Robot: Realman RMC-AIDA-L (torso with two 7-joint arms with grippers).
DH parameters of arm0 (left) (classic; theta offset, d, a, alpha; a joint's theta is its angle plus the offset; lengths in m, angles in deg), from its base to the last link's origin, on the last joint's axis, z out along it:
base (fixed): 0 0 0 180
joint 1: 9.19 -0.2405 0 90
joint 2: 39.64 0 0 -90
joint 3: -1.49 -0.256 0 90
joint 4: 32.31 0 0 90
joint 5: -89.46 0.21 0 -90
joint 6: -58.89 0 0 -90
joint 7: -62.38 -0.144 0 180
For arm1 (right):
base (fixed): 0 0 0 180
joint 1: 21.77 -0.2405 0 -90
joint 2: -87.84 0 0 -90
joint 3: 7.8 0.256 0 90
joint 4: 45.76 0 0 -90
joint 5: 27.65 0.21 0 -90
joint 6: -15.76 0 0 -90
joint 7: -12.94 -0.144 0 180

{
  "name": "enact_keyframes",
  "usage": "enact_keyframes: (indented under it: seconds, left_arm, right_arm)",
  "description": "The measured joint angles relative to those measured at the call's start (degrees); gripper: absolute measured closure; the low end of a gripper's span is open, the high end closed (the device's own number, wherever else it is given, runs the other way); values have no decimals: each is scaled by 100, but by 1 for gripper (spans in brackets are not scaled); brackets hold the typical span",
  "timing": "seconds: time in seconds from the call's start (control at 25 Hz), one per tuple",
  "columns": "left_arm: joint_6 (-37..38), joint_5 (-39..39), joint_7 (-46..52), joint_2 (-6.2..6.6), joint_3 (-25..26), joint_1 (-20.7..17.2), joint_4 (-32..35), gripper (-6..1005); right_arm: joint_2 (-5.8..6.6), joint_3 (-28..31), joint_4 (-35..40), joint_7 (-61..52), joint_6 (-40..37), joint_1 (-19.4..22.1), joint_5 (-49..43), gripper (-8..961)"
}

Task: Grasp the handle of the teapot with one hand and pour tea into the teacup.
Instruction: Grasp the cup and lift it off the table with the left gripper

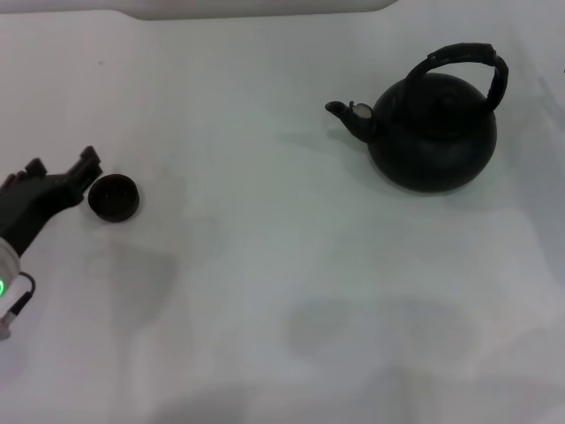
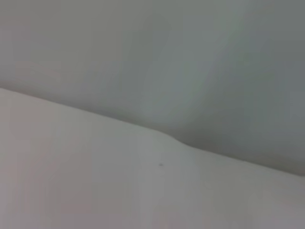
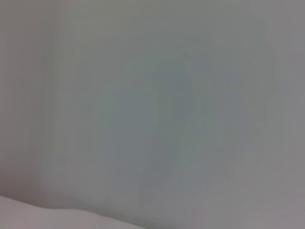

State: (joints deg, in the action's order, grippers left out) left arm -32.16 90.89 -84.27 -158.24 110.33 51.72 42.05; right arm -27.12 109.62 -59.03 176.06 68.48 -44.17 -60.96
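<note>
On the white table, the matte black teapot (image 1: pixel 433 132) stands at the far right, its short spout with a pale spot pointing left. Its thick ribbed handle (image 1: pixel 468 60) arches over the top, and nothing is touching it. The small dark teacup (image 1: pixel 113 197) sits upright at the far left. My left gripper (image 1: pixel 62 170), black and pronged, lies just left of the teacup with its fingers spread; the nearer fingertip (image 1: pixel 88 163) is right at the cup's rim. The cup is outside the fingers, not between them. My right gripper is out of view.
The white table (image 1: pixel 282 265) runs wide between the teacup and the teapot. Its far edge (image 1: pixel 265 11) crosses the top of the head view. Both wrist views show only pale surface.
</note>
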Motion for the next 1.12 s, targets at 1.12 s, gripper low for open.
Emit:
enact_keyframes:
  seconds: [1.12]
  left_arm:
    - [1205,668,288,13,-185,864,310,172]
  right_arm:
    - [-7,29,26,145,1,-2,0,83]
